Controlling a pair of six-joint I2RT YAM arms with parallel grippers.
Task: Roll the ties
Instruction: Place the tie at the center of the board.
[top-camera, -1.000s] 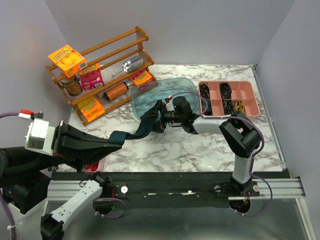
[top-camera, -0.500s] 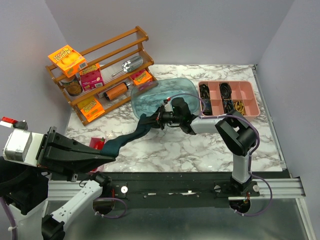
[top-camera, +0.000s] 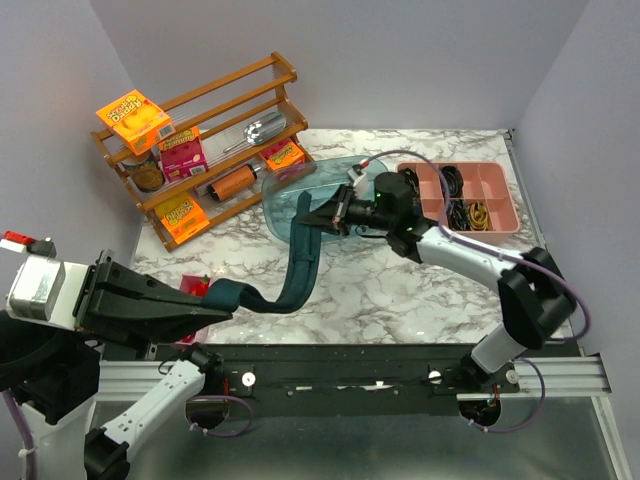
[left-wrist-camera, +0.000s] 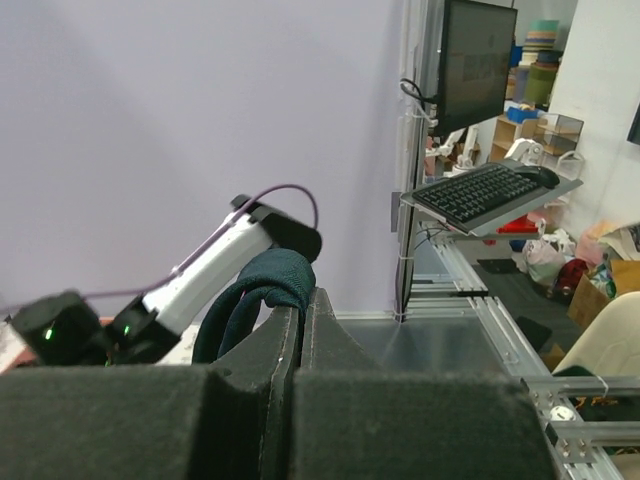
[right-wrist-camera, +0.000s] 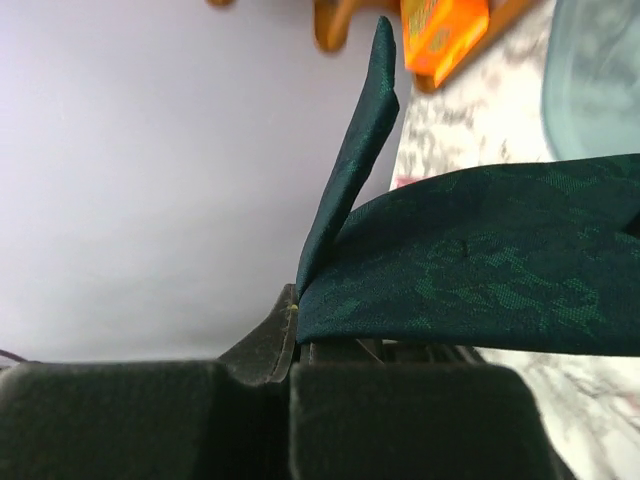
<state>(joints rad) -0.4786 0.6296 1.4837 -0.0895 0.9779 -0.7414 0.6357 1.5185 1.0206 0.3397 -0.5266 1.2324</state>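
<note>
A dark teal tie (top-camera: 300, 262) hangs stretched between my two grippers, sagging over the marble table. My left gripper (top-camera: 220, 297) is shut on its narrow end near the front left edge; in the left wrist view the tie (left-wrist-camera: 262, 284) loops over the closed fingertips of the gripper (left-wrist-camera: 300, 302). My right gripper (top-camera: 333, 216) is shut on the broad end, raised over the blue tub (top-camera: 288, 200). In the right wrist view the patterned tie (right-wrist-camera: 480, 270) runs out to the right from the gripper (right-wrist-camera: 297, 305), with one pointed flap standing up.
A wooden rack (top-camera: 200, 140) with orange and pink boxes stands at the back left. A pink compartment tray (top-camera: 487, 190) with dark bands sits at the back right. A small red object (top-camera: 190, 289) lies beside the left gripper.
The left gripper held the tie's end at the near left. The right gripper closed on the broad end, then lifted to the right, so the tie now hangs longer between them.
</note>
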